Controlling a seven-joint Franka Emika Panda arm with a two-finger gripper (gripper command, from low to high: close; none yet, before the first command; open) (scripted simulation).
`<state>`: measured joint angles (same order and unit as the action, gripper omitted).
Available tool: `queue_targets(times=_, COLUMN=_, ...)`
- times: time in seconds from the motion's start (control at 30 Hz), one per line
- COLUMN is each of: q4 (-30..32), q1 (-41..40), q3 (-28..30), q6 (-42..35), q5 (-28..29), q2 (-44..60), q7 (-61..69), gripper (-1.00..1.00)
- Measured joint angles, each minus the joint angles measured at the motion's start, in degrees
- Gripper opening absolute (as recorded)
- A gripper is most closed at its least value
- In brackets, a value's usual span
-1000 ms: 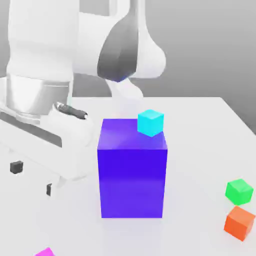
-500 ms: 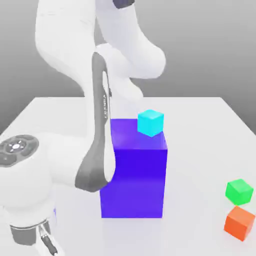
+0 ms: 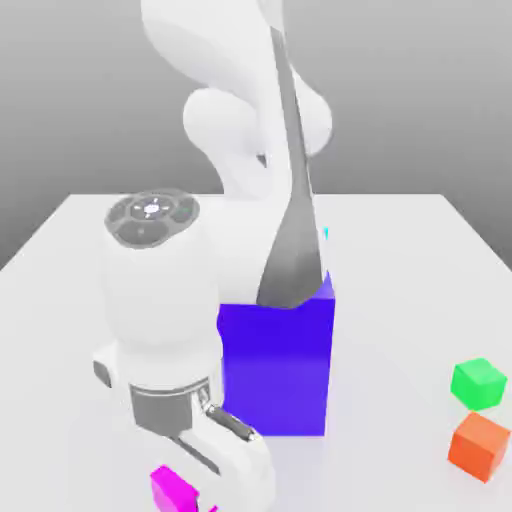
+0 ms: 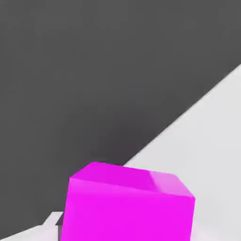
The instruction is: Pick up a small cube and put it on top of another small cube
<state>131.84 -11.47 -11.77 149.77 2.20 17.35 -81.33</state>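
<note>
Exterior view: at the lower left of the frame the gripper (image 3: 200,495) is seen pinched on the small cube (image 3: 172,489), below the big blue-violet block (image 3: 285,365).

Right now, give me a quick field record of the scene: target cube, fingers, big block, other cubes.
target cube: small magenta cube, at the table's near edge in the exterior view
fingers: shut; grip on the magenta cube cannot be confirmed
big block: blue-violet block, mid-table, partly behind the arm
other cubes: green cube just behind orange cube at the exterior view's right
table: white surface
</note>
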Motion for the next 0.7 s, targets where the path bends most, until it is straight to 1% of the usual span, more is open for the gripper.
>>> queue_targets(times=0.17, q4=6.88, q1=7.41, q3=-7.33, q6=0.88, q5=-0.05, q2=-6.05, q7=-2.49, gripper=-1.00)
queue_targets(times=0.27, q4=11.60, q1=12.69, q3=-12.83, q6=1.44, q5=-0.09, q2=-10.05, q7=-4.43, gripper=-1.00)
queue_targets(times=0.33, q4=14.45, q1=18.11, q3=-17.00, q6=1.83, q5=0.41, q2=-12.27, q7=-6.48, gripper=-1.00)
queue_targets(times=0.37, q4=15.18, q1=21.38, q3=-18.81, q6=2.27, q5=1.79, q2=-12.26, q7=-8.53, gripper=-1.00)
queue_targets(times=0.4, q4=15.49, q1=23.46, q3=-19.56, q6=3.05, q5=3.80, q2=-11.42, q7=-10.83, gripper=-1.00)
queue_targets(times=0.47, q4=15.55, q1=25.19, q3=-19.06, q6=4.97, q5=7.61, q2=-9.00, q7=-14.18, gripper=-1.00)
queue_targets(times=0.6, q4=15.17, q1=28.94, q3=-14.49, q6=9.30, q5=15.26, q2=-3.25, q7=-19.94, gripper=-1.00)
queue_targets(times=0.63, q4=15.11, q1=29.57, q3=-13.69, q6=9.95, q5=16.37, q2=-2.39, q7=-20.75, gripper=1.00)
queue_targets(times=0.7, q4=15.11, q1=29.57, q3=-13.69, q6=9.95, q5=16.37, q2=-2.39, q7=-20.75, gripper=1.00)
